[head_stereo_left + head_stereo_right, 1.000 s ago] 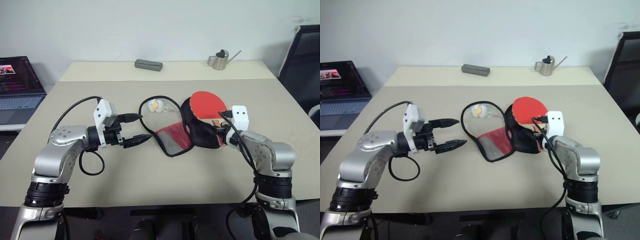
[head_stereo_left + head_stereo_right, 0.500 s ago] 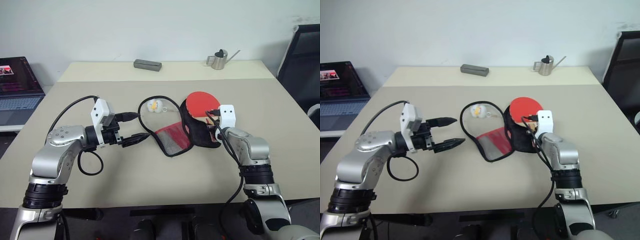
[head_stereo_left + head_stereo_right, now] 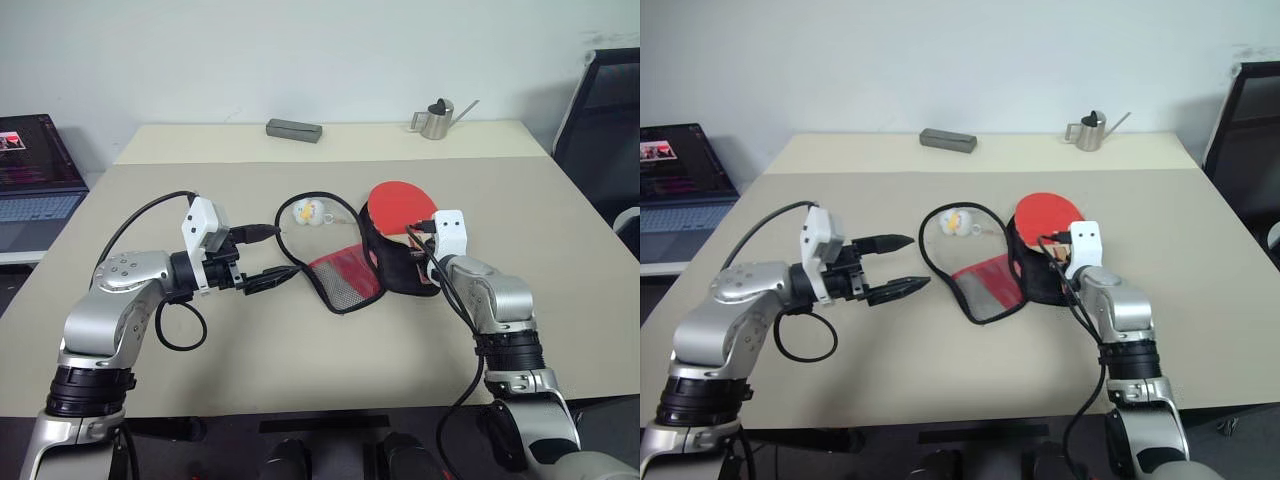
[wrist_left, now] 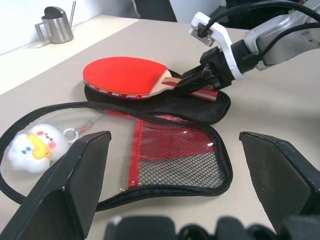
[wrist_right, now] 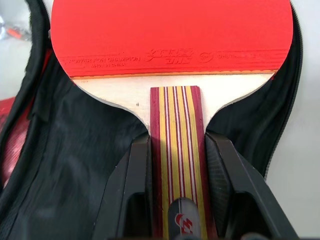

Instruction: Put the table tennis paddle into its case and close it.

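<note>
The round red rubber-faced table tennis paddle [image 4: 125, 75] with its striped wooden handle lies over the black lining of the open case [image 4: 165, 150], a black soft zip pouch with a red mesh pocket, spread flat on the beige table [image 3: 300, 350]. The paddle's blade projects past the far rim of the lining half. The right end effector [image 5: 177, 165] is clamped on the paddle's handle, one black finger pressed to each side of it. The case's mesh-pocket flap lies folded open toward the left end effector [image 3: 272, 256], which hovers just beside the flap with its fingers spread wide and nothing between them. A small white-and-yellow plush charm [image 4: 31, 145] rests on the table near the case's zip edge. At the table's far edge stand a grey rectangular box [image 3: 295, 130] and a small metal watering can [image 3: 436, 118], well apart from the case
</note>
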Robot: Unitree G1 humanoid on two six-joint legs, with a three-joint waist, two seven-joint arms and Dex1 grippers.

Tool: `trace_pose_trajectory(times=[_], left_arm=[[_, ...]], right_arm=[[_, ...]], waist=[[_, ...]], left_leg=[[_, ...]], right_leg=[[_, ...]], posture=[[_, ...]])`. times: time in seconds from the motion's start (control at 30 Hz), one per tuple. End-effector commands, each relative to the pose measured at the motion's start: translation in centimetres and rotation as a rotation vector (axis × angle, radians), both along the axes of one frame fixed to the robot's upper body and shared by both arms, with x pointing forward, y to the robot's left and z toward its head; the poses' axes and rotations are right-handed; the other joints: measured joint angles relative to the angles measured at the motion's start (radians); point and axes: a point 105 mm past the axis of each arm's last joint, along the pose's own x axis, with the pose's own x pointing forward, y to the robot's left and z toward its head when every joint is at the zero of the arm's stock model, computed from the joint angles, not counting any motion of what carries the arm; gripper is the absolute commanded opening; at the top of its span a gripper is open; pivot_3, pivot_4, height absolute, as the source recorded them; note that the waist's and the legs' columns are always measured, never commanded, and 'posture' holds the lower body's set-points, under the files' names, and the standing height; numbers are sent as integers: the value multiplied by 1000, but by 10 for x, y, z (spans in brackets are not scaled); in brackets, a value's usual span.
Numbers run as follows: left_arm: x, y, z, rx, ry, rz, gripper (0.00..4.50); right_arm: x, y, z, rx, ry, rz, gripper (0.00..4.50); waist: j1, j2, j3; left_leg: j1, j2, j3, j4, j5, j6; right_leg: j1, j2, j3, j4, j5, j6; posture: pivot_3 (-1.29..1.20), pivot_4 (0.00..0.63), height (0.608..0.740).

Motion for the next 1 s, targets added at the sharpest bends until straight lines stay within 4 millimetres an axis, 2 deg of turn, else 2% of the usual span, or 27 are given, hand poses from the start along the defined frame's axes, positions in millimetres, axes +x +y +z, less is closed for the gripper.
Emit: trace_pose_trajectory(times=[0.03, 0.77, 0.8, 0.87, 1.0], left_arm=[[-3, -2, 13, -2, -68, -13, 4500], [-3, -4, 12, -7, -71, -16, 4500], [-3, -4, 12, -7, -71, -16, 4500], [-3, -4, 11, -7, -71, -15, 4500], [-3, -3, 11, -8, -72, -8, 4500]], right_arm=[[-2, 7, 12, 4, -41, 26, 1067], [-9, 4, 4, -31, -23, 3, 1067], [-9, 5, 5, -24, -26, 3, 1784], [-10, 7, 8, -23, -30, 5, 2278], [-14, 11, 18, 5, -47, 7, 3616]], waist=[[0, 0, 0], [0, 0, 0], [0, 0, 0], [0, 0, 0], [0, 0, 0]], left_leg=[[0, 0, 0, 0, 0, 0], [0, 0, 0, 0, 0, 0], [0, 0, 0, 0, 0, 0], [0, 0, 0, 0, 0, 0], [0, 0, 0, 0, 0, 0]], right_leg=[[0, 0, 0, 0, 0, 0], [0, 0, 0, 0, 0, 0], [0, 0, 0, 0, 0, 0], [0, 0, 0, 0, 0, 0], [0, 0, 0, 0, 0, 0]], posture=[[0, 150, 740], [0, 150, 740], [0, 150, 740], [0, 150, 740], [0, 150, 740]])
